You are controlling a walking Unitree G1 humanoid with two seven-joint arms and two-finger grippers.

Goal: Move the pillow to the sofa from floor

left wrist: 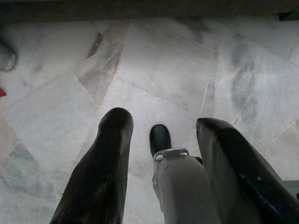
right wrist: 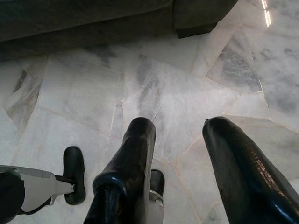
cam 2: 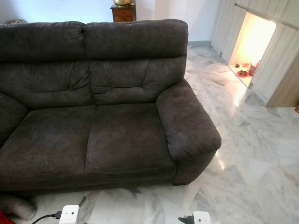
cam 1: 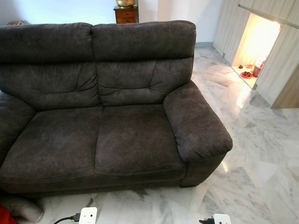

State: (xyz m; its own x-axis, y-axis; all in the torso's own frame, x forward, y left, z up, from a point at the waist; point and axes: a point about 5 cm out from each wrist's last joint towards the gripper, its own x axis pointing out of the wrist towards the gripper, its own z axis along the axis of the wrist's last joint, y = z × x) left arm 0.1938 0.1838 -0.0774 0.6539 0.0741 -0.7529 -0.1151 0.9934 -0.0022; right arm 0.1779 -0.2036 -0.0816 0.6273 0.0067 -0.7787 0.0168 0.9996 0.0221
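Below both spread, empty hands, left hand and right hand, lies bare marble floor; the pillow is not there, so you risk missing it.

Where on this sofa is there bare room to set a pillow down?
Both seat cushions of the sofa are bare: the right one between the centre seam and the padded armrest, the left one beside it. It is more crowded on the floor at the sofa's lower left corner, where a grey object lies.
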